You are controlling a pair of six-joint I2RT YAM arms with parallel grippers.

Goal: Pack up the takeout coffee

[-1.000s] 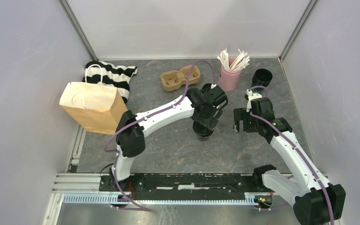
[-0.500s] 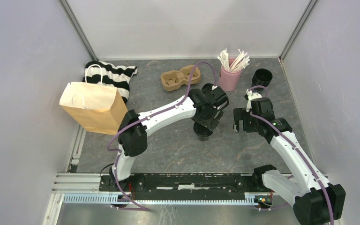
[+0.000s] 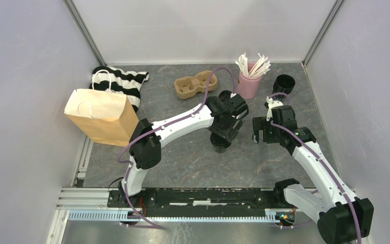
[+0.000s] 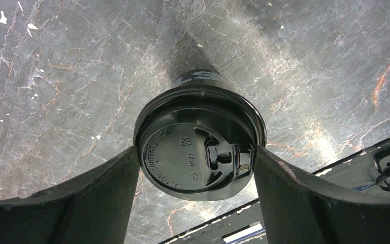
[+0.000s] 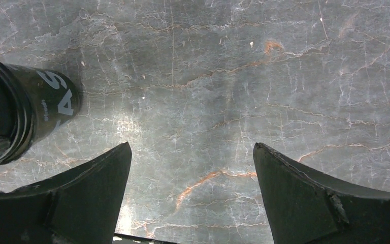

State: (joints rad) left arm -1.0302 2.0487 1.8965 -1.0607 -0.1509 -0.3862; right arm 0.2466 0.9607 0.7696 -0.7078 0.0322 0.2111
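One takeout coffee cup (image 3: 221, 144), black with a lid (image 4: 199, 152), stands at the middle of the table. My left gripper (image 3: 222, 135) comes down over it, and in the left wrist view its fingers (image 4: 117, 183) press the lid's rim on both sides. The same cup's lettered side (image 5: 45, 109) shows at the left edge of the right wrist view. A second black cup (image 3: 284, 83) stands without a lid at the back right. My right gripper (image 3: 260, 137) hovers open just right of the held cup, with only bare table between its fingers (image 5: 101, 178).
A brown pulp carrier tray (image 3: 195, 84) lies at the back centre. A pink cup of white sticks (image 3: 249, 84) stands beside it. A brown paper bag (image 3: 101, 114) stands at the left, with a black-and-white striped cloth (image 3: 124, 81) behind it. Walls close three sides.
The left arm's elbow has shifted slightly right. The lidded cup and the right arm have stayed where they were.
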